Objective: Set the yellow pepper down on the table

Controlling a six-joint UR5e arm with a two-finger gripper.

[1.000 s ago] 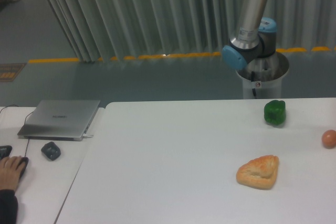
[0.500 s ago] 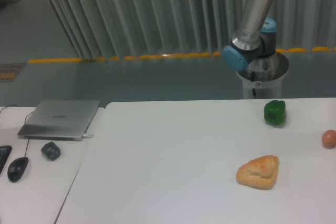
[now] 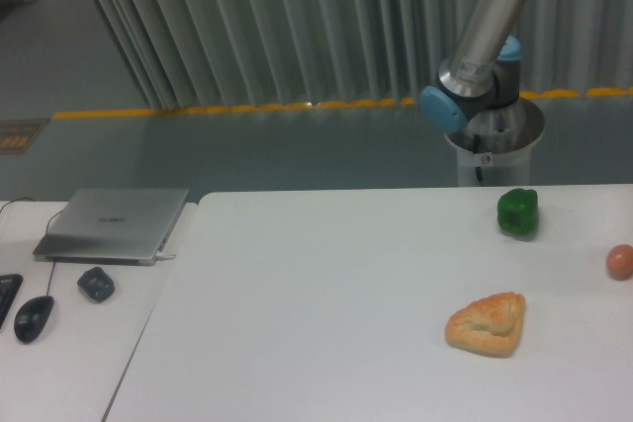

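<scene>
The yellow pepper is out of view. The white table fills the lower right of the camera view. Only the arm's lower links show, rising from the base behind the table's far edge and leaning right out of the top of the frame. The gripper is not in view.
A green bell pepper stands near the far right edge, a brown egg at the right border, and a golden-brown bread piece nearer the front. A smaller desk at left holds a closed laptop, a dark object and a mouse.
The arm's upper link has tilted further right. The hand that rested on the mouse a second ago has left the view.
</scene>
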